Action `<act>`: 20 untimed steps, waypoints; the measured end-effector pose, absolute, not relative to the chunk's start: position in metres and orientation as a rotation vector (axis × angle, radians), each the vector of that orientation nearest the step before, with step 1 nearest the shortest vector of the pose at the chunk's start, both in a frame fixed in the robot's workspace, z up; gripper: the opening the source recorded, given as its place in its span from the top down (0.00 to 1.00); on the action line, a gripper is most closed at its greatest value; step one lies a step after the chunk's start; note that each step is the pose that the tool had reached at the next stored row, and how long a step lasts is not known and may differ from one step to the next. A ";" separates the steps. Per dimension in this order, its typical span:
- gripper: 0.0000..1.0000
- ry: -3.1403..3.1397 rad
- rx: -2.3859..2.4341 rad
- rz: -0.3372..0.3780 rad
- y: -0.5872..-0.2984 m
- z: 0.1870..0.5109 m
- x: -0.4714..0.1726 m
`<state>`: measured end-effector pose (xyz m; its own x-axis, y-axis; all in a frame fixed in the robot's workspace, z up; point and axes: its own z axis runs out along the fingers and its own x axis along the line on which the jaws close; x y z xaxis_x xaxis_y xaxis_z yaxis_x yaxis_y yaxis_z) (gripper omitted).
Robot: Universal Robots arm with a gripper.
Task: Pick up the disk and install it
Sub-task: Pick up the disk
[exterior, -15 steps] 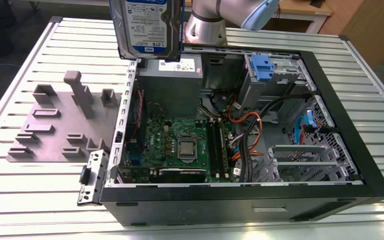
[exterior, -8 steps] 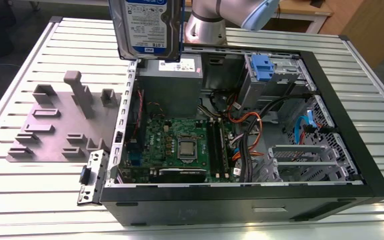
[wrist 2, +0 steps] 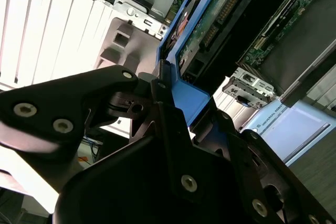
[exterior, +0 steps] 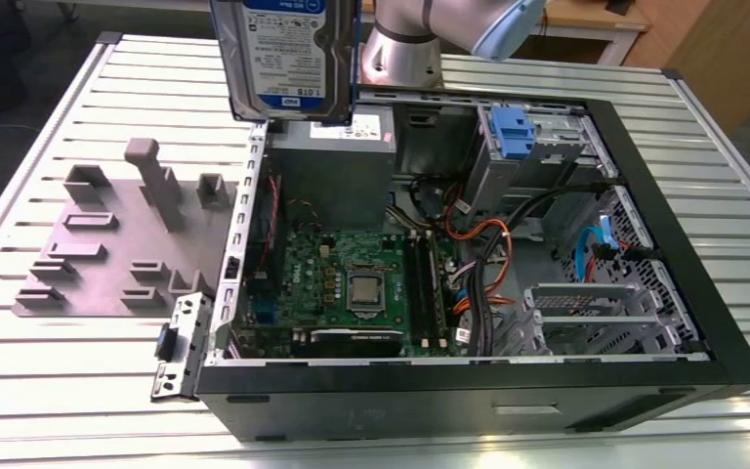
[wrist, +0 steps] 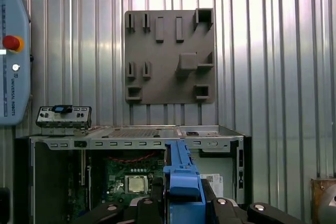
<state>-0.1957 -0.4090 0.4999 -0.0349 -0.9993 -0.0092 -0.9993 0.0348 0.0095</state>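
Note:
The disk (exterior: 284, 59), a silver drive with a white-and-blue label in a blue carrier, hangs upright high above the back corner of the open computer case (exterior: 479, 396), on the exterior view's left near the grey power supply (exterior: 333, 161). In the second wrist view my gripper (wrist 2: 163, 85) is shut on the carrier's blue edge (wrist 2: 191, 100), with a black finger on each side. The first wrist view shows the same blue edge (wrist: 181, 179) rising out of the gripper (wrist: 181, 204), with the case interior below it.
A grey fixture plate (exterior: 102, 254) with raised blocks lies on the slatted table beside the case. A blue latch (exterior: 511, 132) sits on the drive bay at the back. Cables (exterior: 492, 254) cross the case beside the motherboard (exterior: 349, 283). A loose metal bracket (exterior: 173, 347) lies at the case's front corner.

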 end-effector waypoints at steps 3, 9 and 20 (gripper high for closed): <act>0.63 -2.260 2.182 -0.021 -0.410 0.500 -0.194; 0.63 -2.259 2.182 -0.020 -0.412 0.500 -0.192; 0.63 -2.260 2.182 -0.021 -0.428 0.499 -0.189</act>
<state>-0.1887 -0.4284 0.4990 -0.0349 -0.9994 -0.0090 -0.9993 0.0348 0.0095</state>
